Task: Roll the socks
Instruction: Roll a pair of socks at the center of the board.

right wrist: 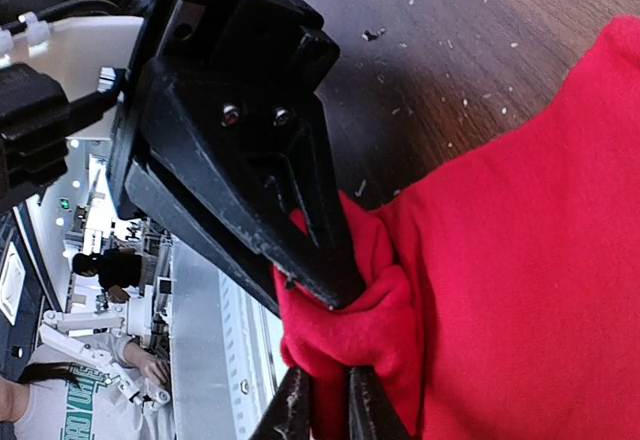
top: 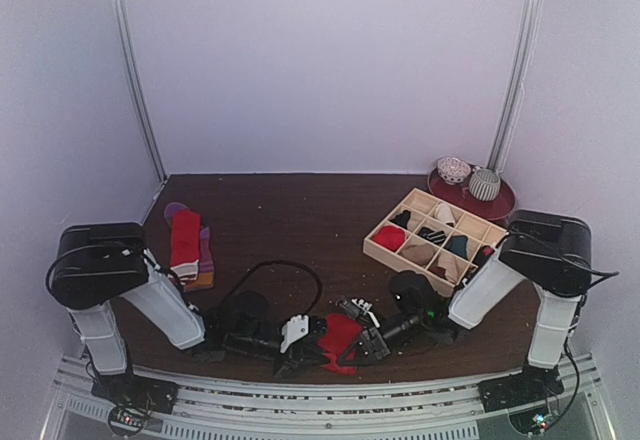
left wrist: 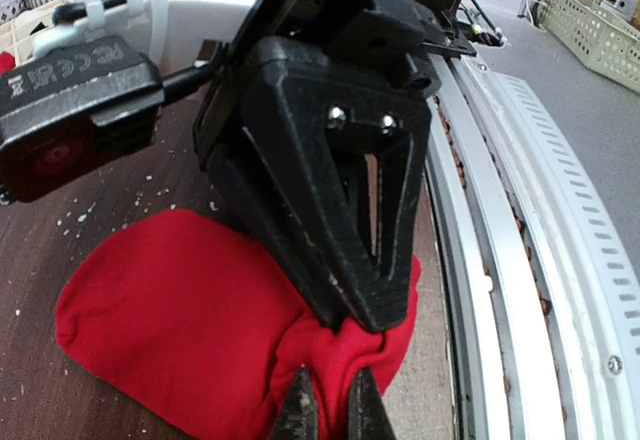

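We see the red sock [top: 340,336] at 6 o'clock on the dark table [top: 290,220], by the near rail. Our left gripper [left wrist: 333,412] is pinched tight on the sock's bunched edge. Our right gripper [right wrist: 328,410] is opening around that same bunch from the opposite side. The black camera housing [left wrist: 80,85] on the right wrist carries FC and CE marks. A stack of socks [top: 188,245] lies at 9 o'clock, and the wooden grid tray [top: 405,266] sits at 3 o'clock.
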`<state>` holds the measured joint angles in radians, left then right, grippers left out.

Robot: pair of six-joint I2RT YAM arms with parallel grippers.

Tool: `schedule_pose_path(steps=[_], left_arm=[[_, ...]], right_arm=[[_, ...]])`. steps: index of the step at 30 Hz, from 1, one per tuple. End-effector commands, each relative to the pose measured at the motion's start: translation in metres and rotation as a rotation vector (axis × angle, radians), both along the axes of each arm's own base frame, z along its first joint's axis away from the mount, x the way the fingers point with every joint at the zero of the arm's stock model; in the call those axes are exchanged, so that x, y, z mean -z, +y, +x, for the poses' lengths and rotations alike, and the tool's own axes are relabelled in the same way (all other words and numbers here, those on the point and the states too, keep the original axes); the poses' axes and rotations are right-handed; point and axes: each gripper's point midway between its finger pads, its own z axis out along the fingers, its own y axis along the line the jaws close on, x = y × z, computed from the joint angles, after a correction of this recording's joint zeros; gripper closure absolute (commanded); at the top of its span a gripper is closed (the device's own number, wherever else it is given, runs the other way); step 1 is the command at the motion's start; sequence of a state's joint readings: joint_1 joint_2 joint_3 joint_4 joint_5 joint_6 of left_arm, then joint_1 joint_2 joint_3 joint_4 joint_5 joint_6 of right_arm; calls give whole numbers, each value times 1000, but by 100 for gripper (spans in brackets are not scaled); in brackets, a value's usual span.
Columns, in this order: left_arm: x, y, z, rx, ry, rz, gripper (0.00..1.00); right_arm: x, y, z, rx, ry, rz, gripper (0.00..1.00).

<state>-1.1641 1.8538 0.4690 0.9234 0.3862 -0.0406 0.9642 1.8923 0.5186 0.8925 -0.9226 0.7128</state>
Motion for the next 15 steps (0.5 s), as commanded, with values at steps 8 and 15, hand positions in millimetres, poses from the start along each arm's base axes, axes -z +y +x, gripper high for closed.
schedule_pose_path(steps=[8, 15], left_arm=[[72, 59, 4, -278, 461, 361, 100], [75, 57, 8, -309, 578, 419, 100]], right_arm=[[-42, -21, 55, 96, -756, -216, 61], [-33, -4, 22, -56, -1094, -256, 60]])
